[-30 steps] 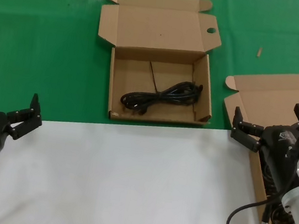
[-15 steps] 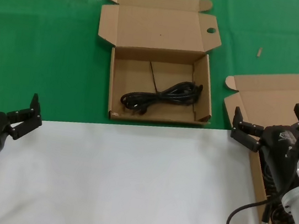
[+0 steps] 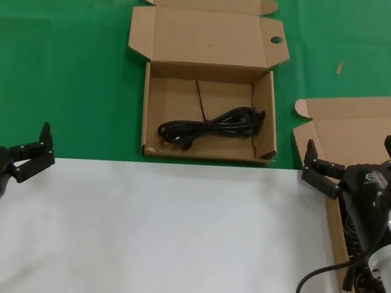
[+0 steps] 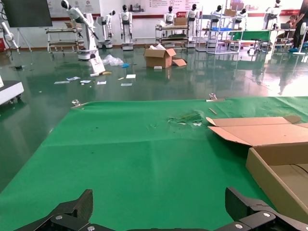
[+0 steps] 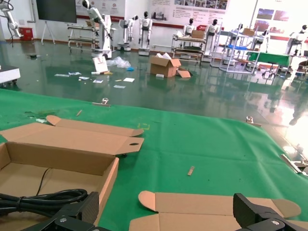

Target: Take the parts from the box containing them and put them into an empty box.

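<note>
Lying inside the round-holed box (image 3: pixel 206 122): one coiled cord (image 3: pixel 209 129). Right of it, plain-lidded box (image 3: pixel 361 137), right claw (image 3: pixel 357 163) spread wide above. Left claw (image 3: pixel 32 145), wide, empty, far left of it.

A box with a holed lid flap (image 3: pixel 207 112) is placed at the middle rear of the bench (image 3: pixel 167 244), its lid folded back away from the robot. One coiled cord (image 3: pixel 209 128) is laid inside it, toward its front. A second open box (image 3: pixel 360 140) is set to the right, nearer the robot, and more cords (image 3: pixel 353 225) are held in it, partly hidden by the right tool (image 3: pixel 357 163), which is positioned over it. The left tool (image 3: pixel 32 149) is placed at the bench's near left, well apart from both boxes.
</note>
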Controlling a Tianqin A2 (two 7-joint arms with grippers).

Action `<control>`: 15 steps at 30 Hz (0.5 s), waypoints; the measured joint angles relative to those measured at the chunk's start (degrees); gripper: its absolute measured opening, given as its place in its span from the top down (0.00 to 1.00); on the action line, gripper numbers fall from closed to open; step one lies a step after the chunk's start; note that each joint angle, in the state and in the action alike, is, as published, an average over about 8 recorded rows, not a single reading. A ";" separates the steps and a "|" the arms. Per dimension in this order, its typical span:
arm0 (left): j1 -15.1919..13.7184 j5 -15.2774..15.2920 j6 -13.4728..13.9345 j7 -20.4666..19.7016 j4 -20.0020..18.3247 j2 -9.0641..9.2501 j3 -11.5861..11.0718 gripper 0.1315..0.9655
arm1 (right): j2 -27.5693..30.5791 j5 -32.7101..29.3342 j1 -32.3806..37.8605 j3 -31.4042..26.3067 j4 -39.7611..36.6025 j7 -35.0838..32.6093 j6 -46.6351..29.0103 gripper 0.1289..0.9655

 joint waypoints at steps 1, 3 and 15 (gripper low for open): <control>0.00 0.00 0.00 0.00 0.00 0.00 0.00 0.00 | 0.00 0.00 0.00 0.00 0.00 0.00 0.00 0.00; 0.00 0.00 0.00 0.00 0.00 0.00 0.00 0.00 | 0.00 0.00 0.00 0.00 0.00 0.00 0.00 0.00; 0.00 0.00 0.00 0.00 0.00 0.00 0.00 0.00 | 0.00 0.00 0.00 0.00 0.00 0.00 0.00 0.00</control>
